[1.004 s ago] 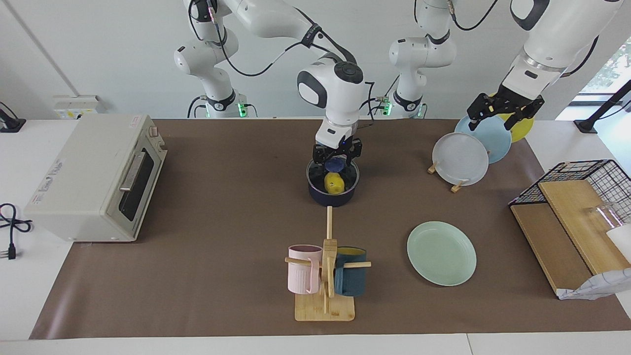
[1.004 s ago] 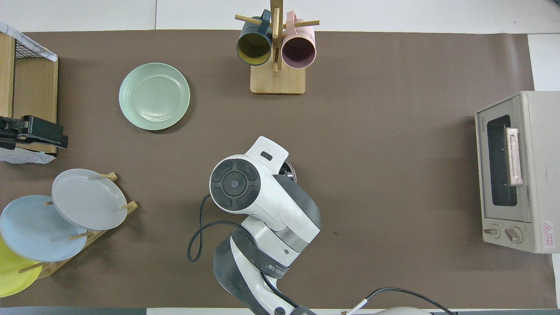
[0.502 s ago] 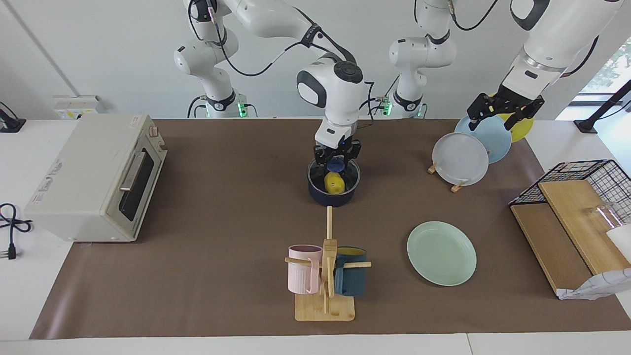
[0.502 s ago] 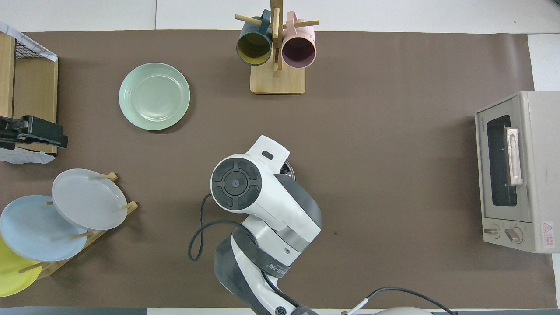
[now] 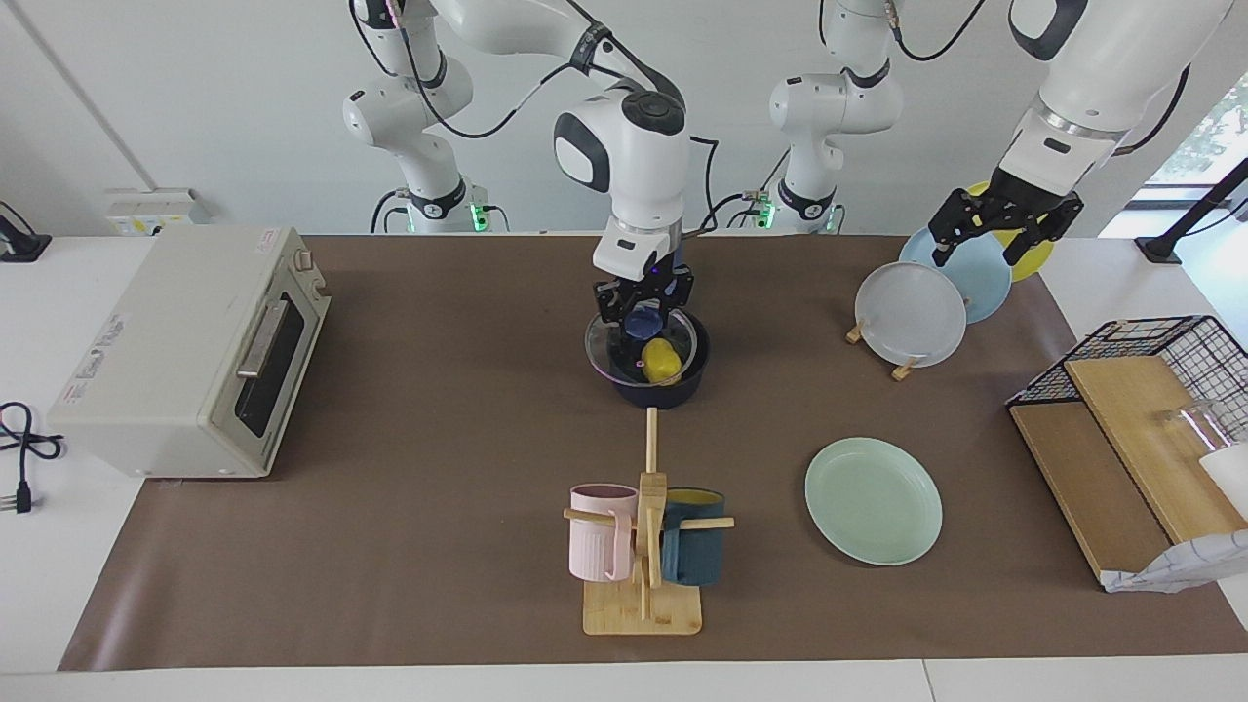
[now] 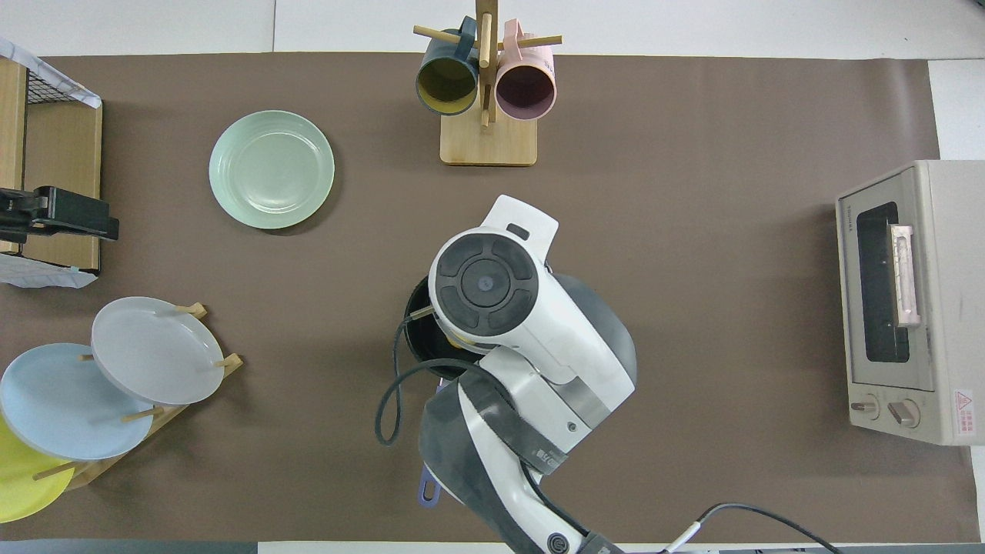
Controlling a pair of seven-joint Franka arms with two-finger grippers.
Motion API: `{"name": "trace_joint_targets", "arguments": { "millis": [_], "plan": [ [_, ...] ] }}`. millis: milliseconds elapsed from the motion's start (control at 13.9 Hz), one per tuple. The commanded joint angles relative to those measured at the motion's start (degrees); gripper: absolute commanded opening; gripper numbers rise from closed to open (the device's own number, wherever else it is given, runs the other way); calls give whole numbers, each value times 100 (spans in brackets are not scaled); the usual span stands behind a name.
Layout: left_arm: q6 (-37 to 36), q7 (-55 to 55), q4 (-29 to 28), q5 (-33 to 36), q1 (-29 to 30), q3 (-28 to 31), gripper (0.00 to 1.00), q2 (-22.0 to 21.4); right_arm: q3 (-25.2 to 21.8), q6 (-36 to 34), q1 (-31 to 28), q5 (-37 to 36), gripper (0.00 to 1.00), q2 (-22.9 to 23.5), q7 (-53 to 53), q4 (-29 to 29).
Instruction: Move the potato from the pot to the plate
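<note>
Right gripper (image 5: 643, 304): fingers pressed together on the blue knob (image 5: 641, 323) of a clear lid (image 5: 606, 353), which hangs tilted, raised off the pot and slid partly toward the right arm's end of the table.
Potato (image 5: 661, 362): lying in the pot, just below the right gripper's fingertips, seen under the lid's edge and not touched by them.
Pot (image 5: 665, 393): dark blue, standing directly beneath those fingers.
How it handles: the potato looks light, stiff and smooth, so likely slippery; a hold from above across its narrow middle seems safest, once the lid is put down.
Plate (image 5: 873, 500): pale green, bare, well apart from both sets of fingers.
Left gripper (image 5: 1004, 226): fingers spread, holding nothing, waiting over the rack plates (image 5: 910, 314), far from the pot.
Count, task things: one potato, one pot, one lid, one green plate.
Count, the rest: three rack plates, grey, light blue and yellow; two mugs (image 5: 602, 531) on a wooden stand; one toaster oven (image 5: 185, 351).
</note>
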Motion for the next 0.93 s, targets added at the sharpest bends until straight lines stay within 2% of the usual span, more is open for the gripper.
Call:
{"name": "trace_joint_targets", "arguments": {
  "millis": [0, 143, 287, 502, 646, 861],
  "plan": [
    [314, -105, -219, -41, -76, -75, 100, -132, 38, -287, -641, -41, 22, -237, -963, -141],
    [332, -691, -280, -41, -592, -84, 100, -114, 38, -490, -1230, -32, 12, -386, -1930, -280],
    [655, -1595, -551, -41, -1372, -84, 100, -106, 38, -552, -1958, -32, 0, -536, -2895, -666],
    [1630, -2924, -1201, -41, -2464, -93, 100, 52, 38, -447, -2778, -32, 0, -650, -3865, -1062],
    [1773, -3443, -1256, -41, -3009, -85, 100, 384, 29, 139, -3200, -32, 0, -887, -4173, -1789],
    [2125, -3919, -1317, -32, -3512, -84, 100, 939, 20, 1536, -3429, -50, 0, -1107, -4369, -2801]
  ]
}}
